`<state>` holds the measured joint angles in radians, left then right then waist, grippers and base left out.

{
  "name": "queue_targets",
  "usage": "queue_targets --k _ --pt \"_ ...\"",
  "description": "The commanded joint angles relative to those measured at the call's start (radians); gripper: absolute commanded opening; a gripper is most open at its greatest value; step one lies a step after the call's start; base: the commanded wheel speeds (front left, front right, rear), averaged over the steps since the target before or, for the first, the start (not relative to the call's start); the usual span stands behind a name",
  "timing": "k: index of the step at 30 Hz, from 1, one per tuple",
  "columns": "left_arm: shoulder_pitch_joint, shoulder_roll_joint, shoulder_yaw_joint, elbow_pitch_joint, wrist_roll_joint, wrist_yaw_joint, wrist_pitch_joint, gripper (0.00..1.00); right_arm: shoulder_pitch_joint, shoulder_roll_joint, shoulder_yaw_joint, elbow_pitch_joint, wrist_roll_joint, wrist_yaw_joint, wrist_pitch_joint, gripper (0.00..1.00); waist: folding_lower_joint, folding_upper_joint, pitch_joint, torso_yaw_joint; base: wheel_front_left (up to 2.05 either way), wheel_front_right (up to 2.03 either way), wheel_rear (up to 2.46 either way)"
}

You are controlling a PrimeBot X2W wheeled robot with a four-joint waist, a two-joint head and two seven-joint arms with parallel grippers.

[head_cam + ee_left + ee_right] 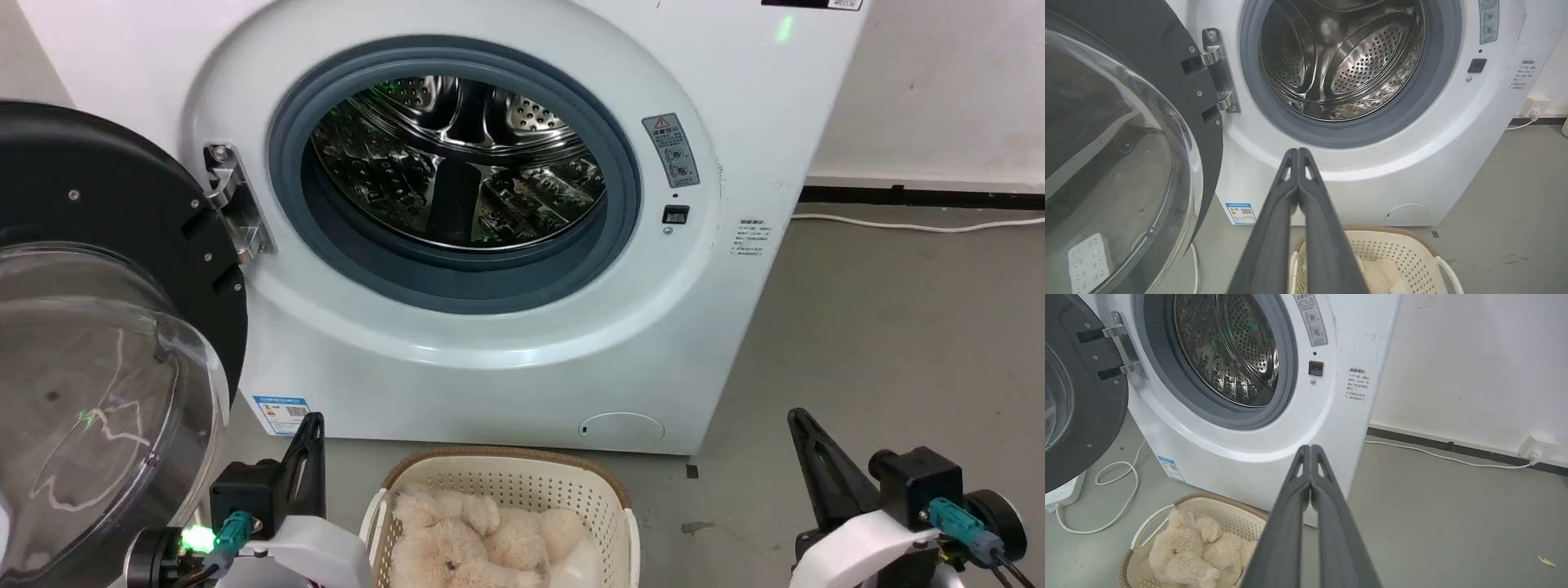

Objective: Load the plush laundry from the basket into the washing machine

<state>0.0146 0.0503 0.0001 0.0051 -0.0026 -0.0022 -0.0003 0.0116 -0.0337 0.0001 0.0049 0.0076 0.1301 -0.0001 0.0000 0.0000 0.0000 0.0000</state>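
Left gripper and right gripper are clenched, empty; a shallow pinch could drop the plush bear.

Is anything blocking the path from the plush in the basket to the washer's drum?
Nothing visible: the door is swung open to the left, the drum looks empty, and the plush lies uncovered in the basket.

Grey concrete floor, off-white plastered wall.
Black skirting strip at wall foot; white cable along it to a white socket; white power strip with looped cord on floor.
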Motion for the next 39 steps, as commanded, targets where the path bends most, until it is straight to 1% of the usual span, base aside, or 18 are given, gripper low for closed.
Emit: queue_targets --k 1,35,36,39 --pt "-0.015 0.000 0.000 -0.005 0.003 0.002 0.000 0.00 -0.012 -0.002 0.000 -0.005 -0.008 0.001 0.000 0.00 0.0000 0.0000 0.000 0.000 0.00 0.00 0.00" --pt "-0.015 0.000 0.000 -0.005 0.003 0.002 0.000 0.00 -0.012 -0.002 0.000 -0.005 -0.008 0.001 0.000 0.00 0.0000 0.0000 0.000 0.000 0.00 0.00 0.00" --pt "0.000 0.000 -0.001 0.000 0.000 0.000 -0.001 1.00 0.000 0.000 0.000 0.000 0.001 0.000 -0.001 1.00 0.0000 0.0000 0.000 0.000 0.00 0.00 0.00" --pt "0.001 0.000 0.000 0.001 0.000 0.000 0.000 1.00 0.000 0.000 0.000 0.001 0.001 0.000 0.000 1.00 0.0000 0.0000 0.000 0.000 0.00 0.00 0.00"
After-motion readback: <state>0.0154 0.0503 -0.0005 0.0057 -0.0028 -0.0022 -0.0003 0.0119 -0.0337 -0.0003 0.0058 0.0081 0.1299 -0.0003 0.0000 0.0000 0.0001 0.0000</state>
